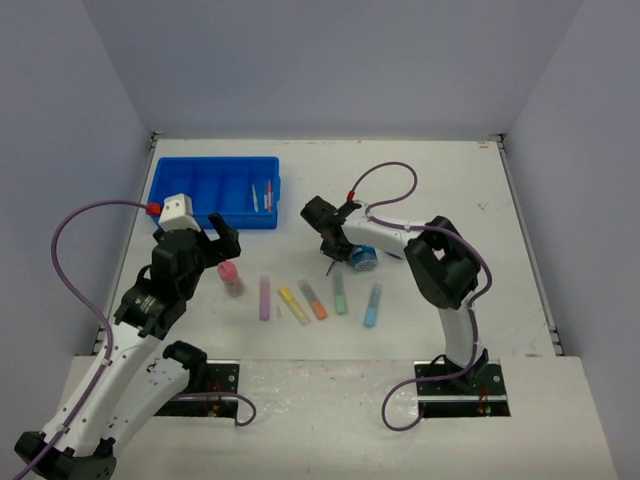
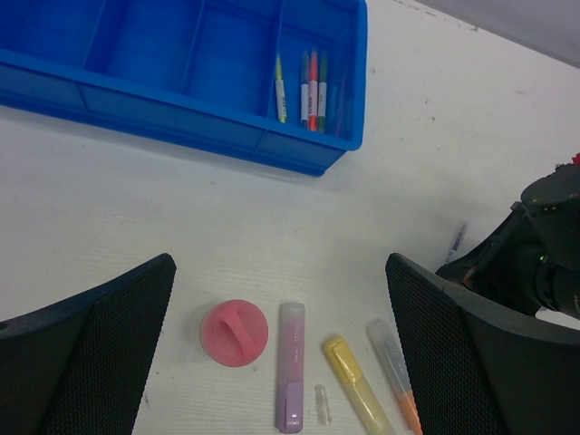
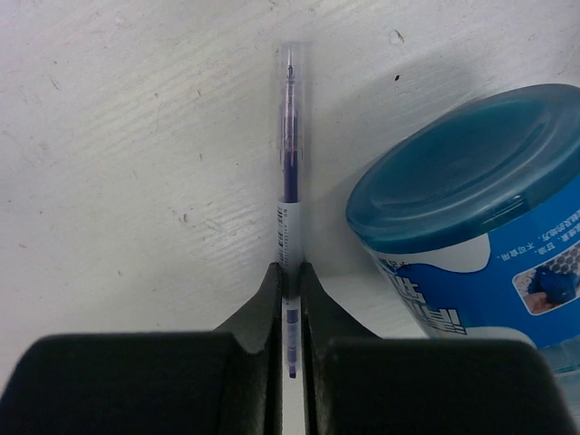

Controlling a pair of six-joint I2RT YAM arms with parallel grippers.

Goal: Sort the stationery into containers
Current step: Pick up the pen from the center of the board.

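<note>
My right gripper [image 3: 289, 272] is shut on a thin purple pen [image 3: 288, 163] that lies on the table, right beside a round blue tub [image 3: 471, 208]. From above, this gripper [image 1: 330, 250] sits just left of the tub [image 1: 362, 258]. My left gripper [image 2: 279, 272] hangs open above the pink-capped bottle [image 2: 234, 333] and the purple marker [image 2: 292, 372], holding nothing. The yellow marker [image 2: 355, 385] and orange marker [image 2: 397, 372] lie next to them. The blue tray [image 2: 136, 91] stands beyond, with several pens [image 2: 308, 86] in its right compartment.
A green marker [image 1: 340, 293] and a blue marker [image 1: 372, 304] lie in the row near the table's front. A small clear cap [image 2: 323, 405] rests between the purple and yellow markers. Grey walls close the table at the back and sides.
</note>
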